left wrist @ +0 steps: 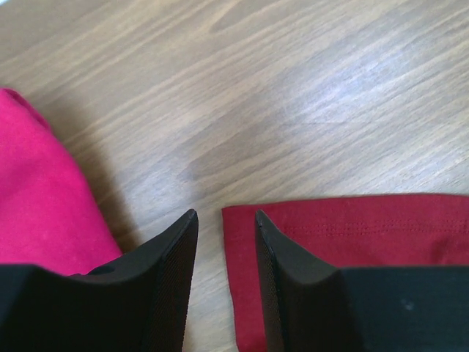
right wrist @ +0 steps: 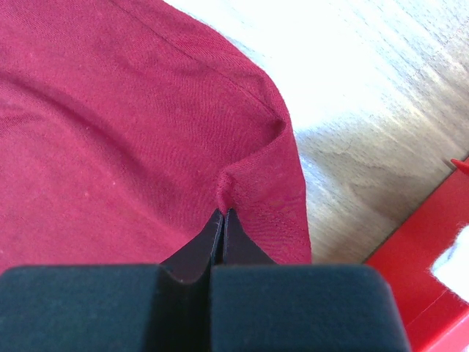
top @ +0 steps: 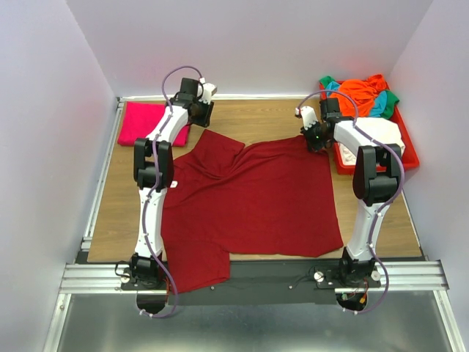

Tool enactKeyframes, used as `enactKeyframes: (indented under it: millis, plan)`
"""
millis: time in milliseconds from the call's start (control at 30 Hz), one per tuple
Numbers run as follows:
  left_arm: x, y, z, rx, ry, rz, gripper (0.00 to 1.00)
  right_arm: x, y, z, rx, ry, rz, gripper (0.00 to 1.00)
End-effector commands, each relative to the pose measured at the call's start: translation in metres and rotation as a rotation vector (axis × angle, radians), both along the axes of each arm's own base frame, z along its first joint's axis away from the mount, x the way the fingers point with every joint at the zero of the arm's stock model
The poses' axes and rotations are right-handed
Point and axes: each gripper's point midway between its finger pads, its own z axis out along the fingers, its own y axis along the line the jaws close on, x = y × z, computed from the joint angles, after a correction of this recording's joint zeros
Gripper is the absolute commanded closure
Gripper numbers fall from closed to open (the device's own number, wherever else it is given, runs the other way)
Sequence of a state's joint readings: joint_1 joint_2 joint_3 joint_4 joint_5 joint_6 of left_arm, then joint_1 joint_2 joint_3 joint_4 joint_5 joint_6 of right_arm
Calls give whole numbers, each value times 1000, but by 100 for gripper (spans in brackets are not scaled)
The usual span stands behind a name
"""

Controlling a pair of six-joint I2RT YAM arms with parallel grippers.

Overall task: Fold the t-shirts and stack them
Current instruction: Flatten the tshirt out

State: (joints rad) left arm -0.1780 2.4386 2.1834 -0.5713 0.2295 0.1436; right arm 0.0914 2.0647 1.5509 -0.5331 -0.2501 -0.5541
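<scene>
A large maroon t-shirt [top: 249, 198] lies spread over the middle of the wooden table, with one sleeve trailing over the near edge. My right gripper [top: 315, 139] is at its back right corner, shut on a small pinched fold of the maroon cloth [right wrist: 110, 132]; its tips [right wrist: 222, 213] meet in the fabric. My left gripper [top: 203, 116] hovers at the shirt's back left, open, its jaws [left wrist: 226, 216] straddling a hemmed maroon corner [left wrist: 352, 227] without touching it. A folded magenta-pink t-shirt [top: 150, 123] lies at the back left, just left of that gripper [left wrist: 37, 198].
A red tray [top: 410, 158] stands at the back right, holding a heap of orange, green and teal shirts [top: 363, 94] and something white [top: 377, 132]. Its red wall [right wrist: 418, 271] is close to the right of my right gripper. White walls close in three sides.
</scene>
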Motion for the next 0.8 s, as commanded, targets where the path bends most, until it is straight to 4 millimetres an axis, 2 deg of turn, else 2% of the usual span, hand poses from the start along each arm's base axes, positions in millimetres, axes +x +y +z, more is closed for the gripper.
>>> enactKeyframes:
  millis: [0,200,533,633,767]
  plan:
    - [-16,-4,-34,-29,110,-20,55,-6,-1,-8,10,29,3,99]
    - [-25,-5,-51,-32,163,-22,57,-7,0,-9,10,32,5,99]
    - [-25,-4,-53,-11,188,11,62,-7,0,-7,14,28,3,99]
    - [-29,-5,-57,1,211,18,64,-6,0,-6,15,27,4,99]
    - [-33,-7,-60,16,225,20,74,-6,0,-5,17,24,5,99]
